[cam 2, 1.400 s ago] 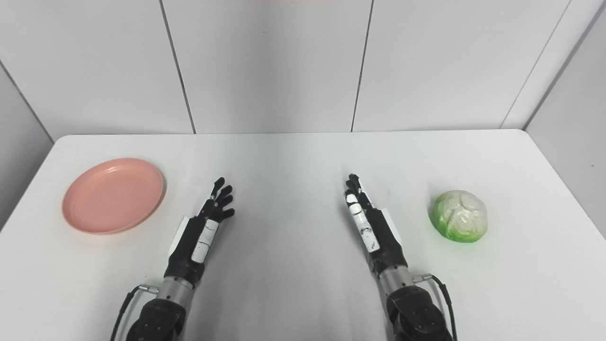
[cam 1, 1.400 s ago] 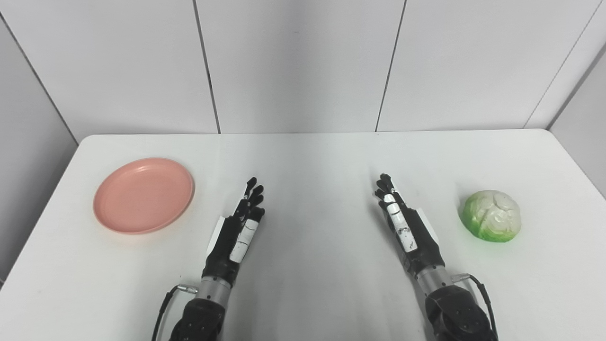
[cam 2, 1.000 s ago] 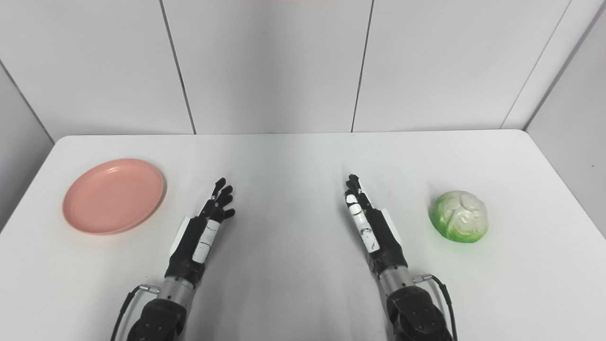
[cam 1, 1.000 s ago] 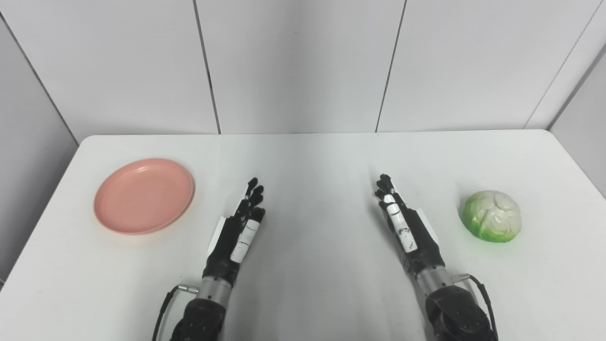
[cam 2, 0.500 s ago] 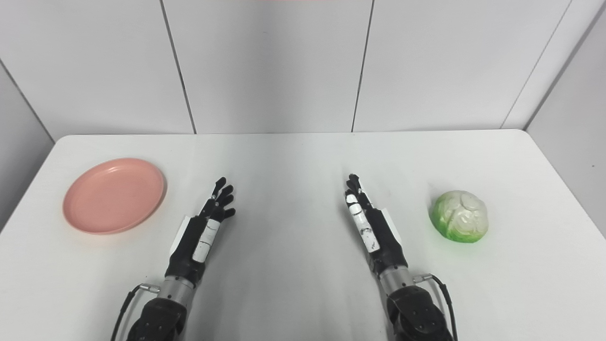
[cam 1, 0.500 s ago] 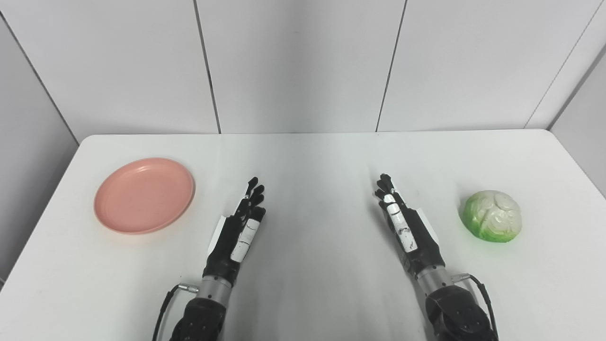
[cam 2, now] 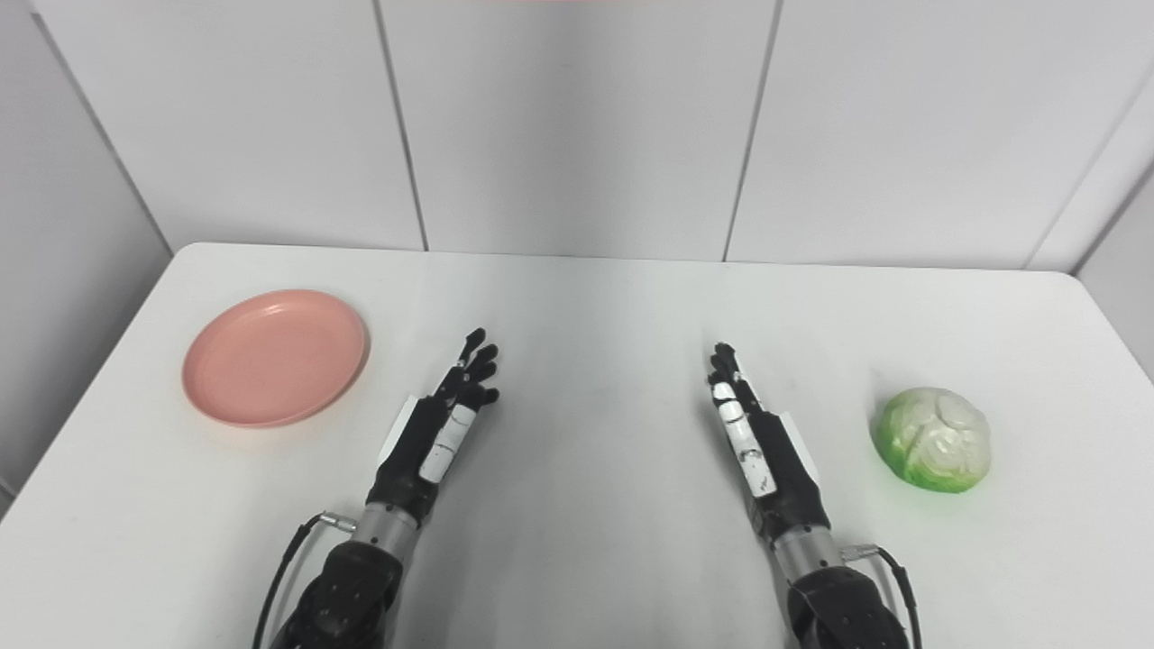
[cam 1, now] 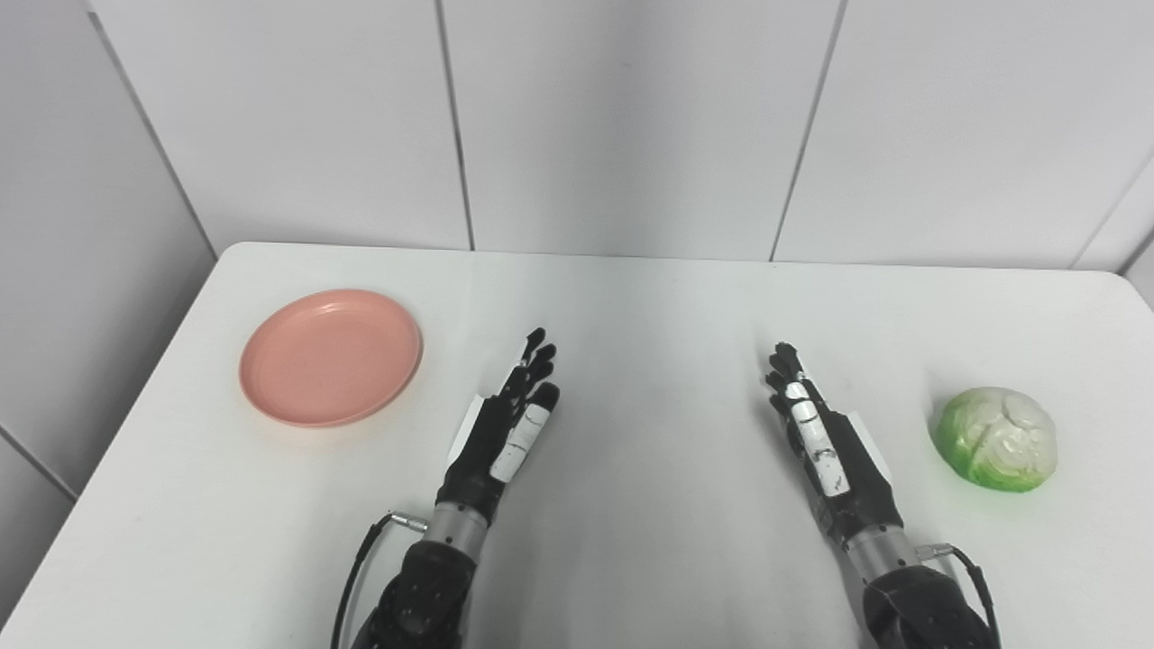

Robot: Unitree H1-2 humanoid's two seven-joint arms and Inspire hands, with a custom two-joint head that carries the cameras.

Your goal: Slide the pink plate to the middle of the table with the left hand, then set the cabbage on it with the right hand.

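A round pink plate lies empty on the left part of the white table. A green and white cabbage sits on the table at the right. My left hand rests open on the table, fingers stretched forward, to the right of the plate and apart from it. My right hand rests open on the table, fingers stretched forward, left of the cabbage and apart from it. Both hands hold nothing. The same scene shows in the right eye view, with the plate and the cabbage.
White wall panels stand right behind the table's far edge. A grey side wall runs along the table's left edge. Cables hang from both wrists near the bottom edge.
The whole picture has shifted to the right, so the camera has turned left. The hands, plate and cabbage have not moved on the table.
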